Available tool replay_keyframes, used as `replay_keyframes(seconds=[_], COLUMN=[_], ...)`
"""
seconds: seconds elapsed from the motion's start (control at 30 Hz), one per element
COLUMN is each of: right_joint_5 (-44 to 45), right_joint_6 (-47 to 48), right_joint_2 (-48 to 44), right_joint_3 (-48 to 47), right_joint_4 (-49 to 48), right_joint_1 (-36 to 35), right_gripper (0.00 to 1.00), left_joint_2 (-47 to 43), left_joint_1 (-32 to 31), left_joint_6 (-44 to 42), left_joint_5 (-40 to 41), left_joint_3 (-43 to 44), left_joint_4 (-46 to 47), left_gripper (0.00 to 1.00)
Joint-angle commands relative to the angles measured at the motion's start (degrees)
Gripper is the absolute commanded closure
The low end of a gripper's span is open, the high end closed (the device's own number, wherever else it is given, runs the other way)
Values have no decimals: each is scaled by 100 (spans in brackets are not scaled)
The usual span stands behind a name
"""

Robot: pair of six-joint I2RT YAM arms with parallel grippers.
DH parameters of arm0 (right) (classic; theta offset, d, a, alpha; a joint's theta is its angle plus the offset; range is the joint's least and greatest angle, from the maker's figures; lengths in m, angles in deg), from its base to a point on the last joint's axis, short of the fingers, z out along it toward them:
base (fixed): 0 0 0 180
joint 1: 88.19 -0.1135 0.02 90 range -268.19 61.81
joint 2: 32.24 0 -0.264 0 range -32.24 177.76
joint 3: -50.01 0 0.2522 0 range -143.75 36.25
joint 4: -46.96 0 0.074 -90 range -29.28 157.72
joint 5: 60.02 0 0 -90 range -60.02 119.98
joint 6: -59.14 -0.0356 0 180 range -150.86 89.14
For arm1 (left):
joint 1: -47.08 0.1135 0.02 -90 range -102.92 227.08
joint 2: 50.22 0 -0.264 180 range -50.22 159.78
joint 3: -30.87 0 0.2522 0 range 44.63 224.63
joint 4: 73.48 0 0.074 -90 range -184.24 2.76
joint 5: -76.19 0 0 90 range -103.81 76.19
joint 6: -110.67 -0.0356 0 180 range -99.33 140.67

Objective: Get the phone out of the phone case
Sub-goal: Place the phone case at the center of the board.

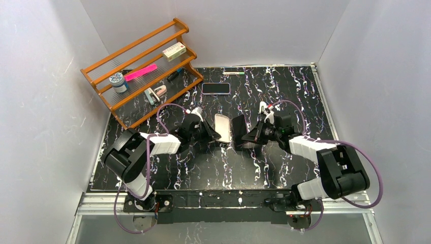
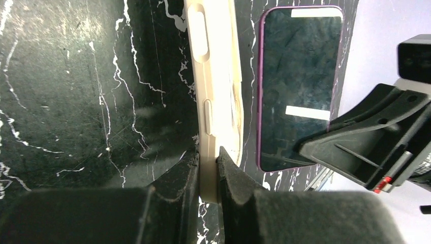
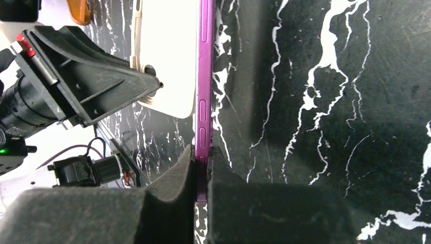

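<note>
My left gripper [image 1: 212,134] is shut on the lower edge of the empty cream phone case [image 1: 222,128], which it holds tilted above the table. In the left wrist view the case [image 2: 216,76] sits pinched between my gripper's pads [image 2: 208,168]. My right gripper [image 1: 250,136] is shut on the purple phone [image 1: 239,130], which it also holds tilted. In the right wrist view the phone's purple side [image 3: 205,76] runs up from the gripper [image 3: 203,157]. Phone and case are apart, side by side, with a small gap between them.
A second phone [image 1: 216,88] lies flat at the back middle, with a green pen [image 1: 233,73] behind it. A wooden rack [image 1: 142,66] holding small items stands at the back left. White walls enclose the black marbled table [image 1: 300,96].
</note>
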Motion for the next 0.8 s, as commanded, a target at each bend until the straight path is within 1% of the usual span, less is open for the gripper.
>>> replay_keyframes(seconds=[0.0,0.23,0.4,0.5,0.6,0.77], right_joint_5=[2,-101,-64,-170,-392,-579], right_joint_6=[-35,-347,-272,-179,-155,-80], right_joint_2=[208,693,955,1106,1271,1431], right_joint_3=[-28,113,105,111,58,-43], right_joint_4=[-803,-1283,-1232,-1256,-1317,-1233], right_joint_1=[55,79,123,134,137,137], right_gripper=[99,99,98,93,88,82], left_joint_2=[105,375,378,412,424,457], left_joint_1=[-177,-273,-271,-287,-320,-352], left_joint_6=[456,730,903,934,973,978], left_joint_5=[324,454,578,523,569,597], left_joint_3=[-207,-412,-581,-604,-615,-536], left_joint_4=[519,668,670,662,662,653], left_gripper=[100,100,89,79,74,61])
